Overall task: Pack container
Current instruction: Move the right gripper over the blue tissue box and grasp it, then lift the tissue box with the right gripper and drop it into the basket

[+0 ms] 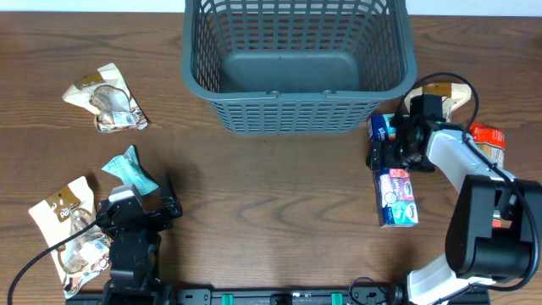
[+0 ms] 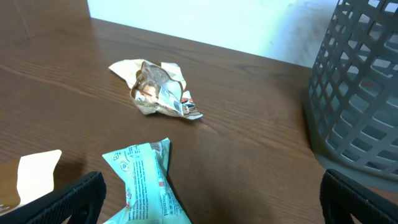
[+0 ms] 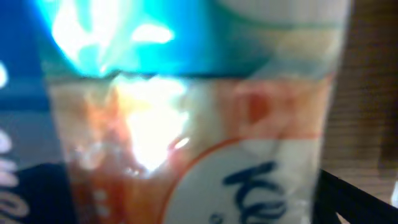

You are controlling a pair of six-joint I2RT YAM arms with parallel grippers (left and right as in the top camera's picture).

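Note:
The container (image 1: 298, 110) is a large dark grey-blue slotted basket at the back middle, with nothing in it; its wall shows at the right of the left wrist view (image 2: 360, 93). My left gripper (image 1: 140, 202) is open low at the front left, with a teal snack pack (image 2: 146, 186) lying between its fingers (image 2: 208, 208). My right gripper (image 1: 391, 157) is down over the far end of a pink and blue tissue pack (image 1: 396, 199). That pack (image 3: 205, 124) fills the blurred right wrist view between my wide-apart fingers (image 3: 199, 214).
A crumpled beige snack pack (image 1: 106, 102) lies at the far left and shows in the left wrist view (image 2: 158, 90). Another beige pack (image 1: 68, 230) lies by the left arm. A beige pack (image 1: 442, 91) and an orange pack (image 1: 488, 140) lie round the right gripper.

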